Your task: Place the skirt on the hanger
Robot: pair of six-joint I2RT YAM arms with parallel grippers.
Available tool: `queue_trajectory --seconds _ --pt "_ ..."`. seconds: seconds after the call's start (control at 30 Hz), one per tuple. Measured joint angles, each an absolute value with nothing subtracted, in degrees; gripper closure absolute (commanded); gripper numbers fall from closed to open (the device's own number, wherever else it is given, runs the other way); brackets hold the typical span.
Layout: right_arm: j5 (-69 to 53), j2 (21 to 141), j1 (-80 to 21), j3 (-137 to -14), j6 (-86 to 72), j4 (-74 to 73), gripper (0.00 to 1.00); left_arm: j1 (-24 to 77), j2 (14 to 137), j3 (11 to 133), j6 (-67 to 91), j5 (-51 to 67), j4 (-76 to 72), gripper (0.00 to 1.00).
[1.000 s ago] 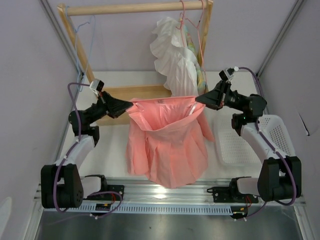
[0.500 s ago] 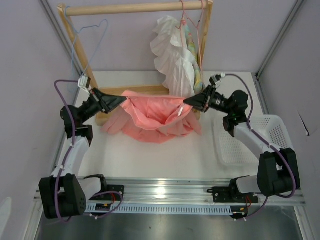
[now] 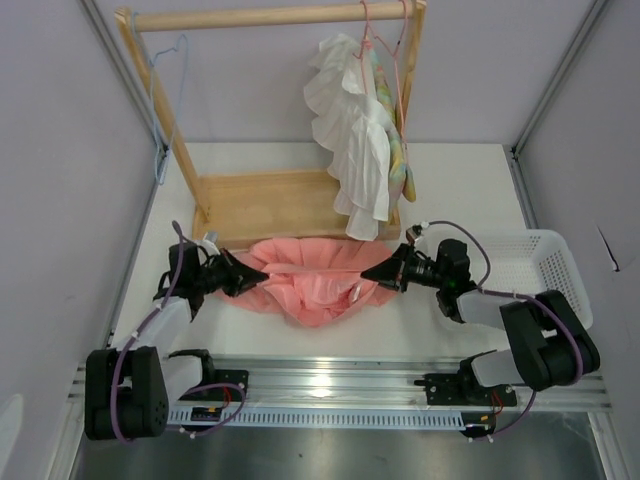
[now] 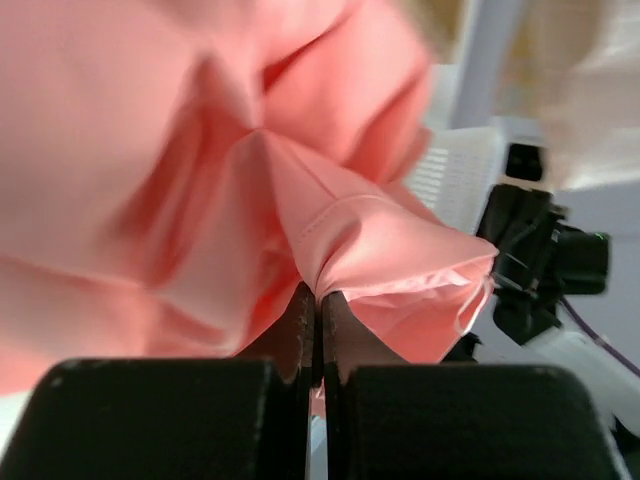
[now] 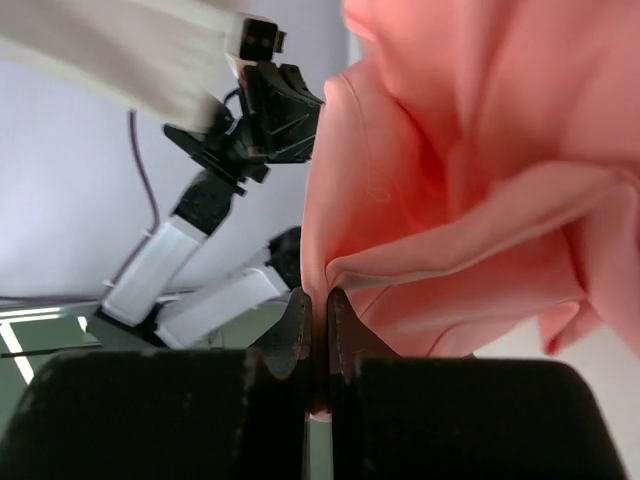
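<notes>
The salmon-pink skirt lies bunched on the white table just in front of the wooden rack's base, stretched between my two grippers. My left gripper is shut on the skirt's left edge, and the fabric bulges out of the closed left gripper. My right gripper is shut on the right edge, where the right gripper pinches a fold of skirt. The light-blue wire hanger hangs at the far left end of the rack's rod, well away from both grippers.
A wooden rack with a top rod and a flat base stands at the back. A white ruffled garment and a pastel one hang from pink-red hangers on its right. A white basket sits at the right.
Both grippers came down and toward the near edge with the skirt. It hung spread in the air a second ago and now lies crumpled on the table.
</notes>
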State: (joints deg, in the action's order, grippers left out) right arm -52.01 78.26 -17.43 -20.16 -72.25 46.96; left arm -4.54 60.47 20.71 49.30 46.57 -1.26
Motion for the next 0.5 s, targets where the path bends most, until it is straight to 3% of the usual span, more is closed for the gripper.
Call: queue_trajectory --seconds 0.27,0.5 --pt "-46.1 83.0 -21.4 -18.8 -62.9 43.3 1.0 0.7 63.3 19.0 46.6 33.7 2.8 0.96" --pt "-42.0 83.2 -23.4 -18.8 -58.0 40.1 1.0 5.4 63.6 20.3 42.9 23.9 7.3 0.66"
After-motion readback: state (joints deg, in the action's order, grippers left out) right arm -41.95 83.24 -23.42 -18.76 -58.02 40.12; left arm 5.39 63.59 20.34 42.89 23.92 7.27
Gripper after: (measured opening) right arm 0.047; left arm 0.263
